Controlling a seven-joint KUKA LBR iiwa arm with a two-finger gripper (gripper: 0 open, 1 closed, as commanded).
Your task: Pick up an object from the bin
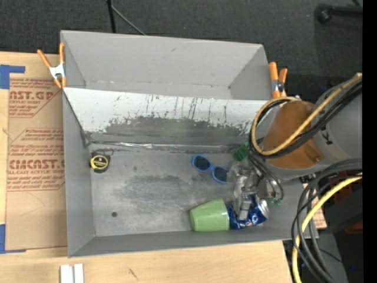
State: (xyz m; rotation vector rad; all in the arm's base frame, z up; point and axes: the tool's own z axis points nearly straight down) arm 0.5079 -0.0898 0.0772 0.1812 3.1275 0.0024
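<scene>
A crushed blue drink can with a silver end lies right under the gripper (243, 200), at the near right corner of the bin (159, 63). Whether the gripper is spread, pressed together or already pinching the can cannot be told, because gripper and can run together there.

Just left of the gripper, a green cup (209, 216) lies on its side, seemingly touching the can. Blue sunglasses (208, 165) lie near it, up and to the left. Just above it sits a small green thing (240, 154), too small to name. Well apart, far to the gripper's left, is a yellow and black tape measure (100, 163).

To do this step well, I judge the grip should close across the body of the can and stay clear of the cup, so that neither is nipped together nor shoved along. The lift should then go straight up, away from the nearby wall. A slick can may slip out.

The arm's orange cover (291, 137) and cables (318, 184) hide the bin's right end, so how far the can reaches under them is unknown.
</scene>
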